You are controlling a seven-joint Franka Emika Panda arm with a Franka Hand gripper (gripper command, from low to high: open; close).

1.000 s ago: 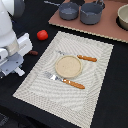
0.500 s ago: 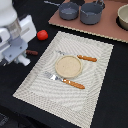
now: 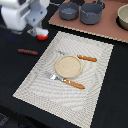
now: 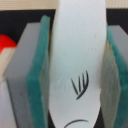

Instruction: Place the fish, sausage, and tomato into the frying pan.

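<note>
A dark worktop point(image 3: 110, 95) is seen in the exterior view, with a pale woven placemat point(image 3: 65, 70) laid across its middle and a reddish-brown board point(image 3: 95, 27) set along the far edge. On the placemat a tan plate point(image 3: 67, 66) is placed, with an orange-handled knife point(image 3: 82, 57) just beyond it and an orange-handled fork point(image 3: 67, 81) on its near side. On the board the frying pan point(image 3: 68, 10) and a taller grey pot point(image 3: 92, 13) are set side by side, and a beige-rimmed bowl point(image 3: 123, 16) is partly seen at the exterior view's right. The sausage point(image 3: 27, 51) is laid on the bare worktop, off the placemat towards the exterior view's left. The tomato point(image 3: 42, 35) is found near the placemat's far left corner, partly covered by the arm, and a sliver of it point(image 4: 5, 42) is caught in the wrist view. The gripper point(image 4: 77, 75) is clamped on the fish point(image 4: 79, 60), which is pressed between the green pads point(image 4: 37, 85) on both sides, its body running lengthwise along them. The arm is blurred at the exterior view's upper left.
</note>
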